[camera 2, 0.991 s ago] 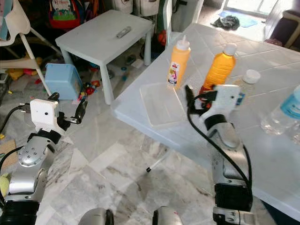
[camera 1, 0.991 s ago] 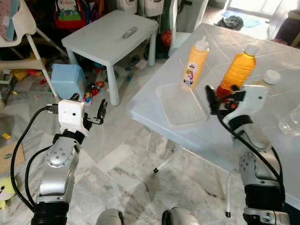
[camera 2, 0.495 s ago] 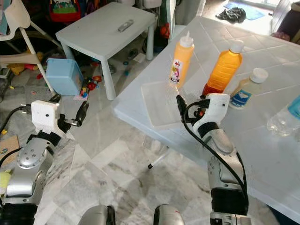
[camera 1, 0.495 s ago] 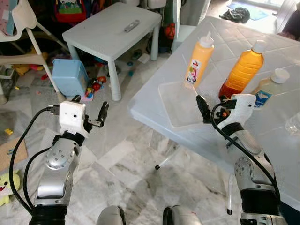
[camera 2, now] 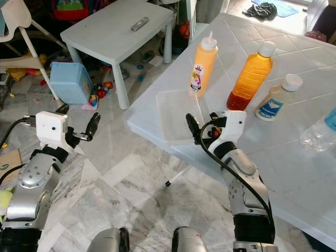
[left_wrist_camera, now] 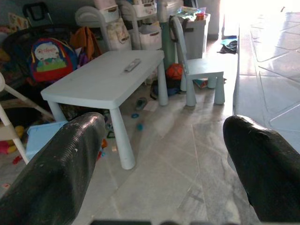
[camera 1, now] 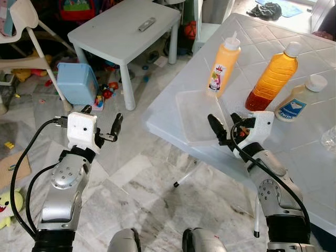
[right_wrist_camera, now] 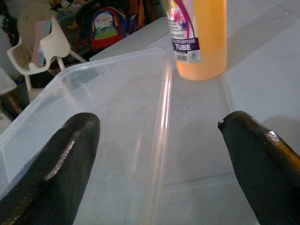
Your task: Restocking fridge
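On the white tiled table stand a yellow squeeze bottle, an orange juice bottle and a small white-capped bottle with a blue label. A clear plastic tray lies flat in front of the squeeze bottle. My right gripper hovers open just above the tray's near right edge, holding nothing. In the right wrist view the tray spreads between the fingers, with the squeeze bottle beyond. Away from the table, my left gripper is raised over the floor, open and empty.
A clear water bottle stands at the table's right edge. To the left stand a low white table with a remote, a blue bin, scattered toys and a white high chair. Marble floor lies below.
My right gripper has dropped down and leftward, from beside the orange juice bottle to the tray's near edge. The camera has tilted slightly. The left arm has stayed put.
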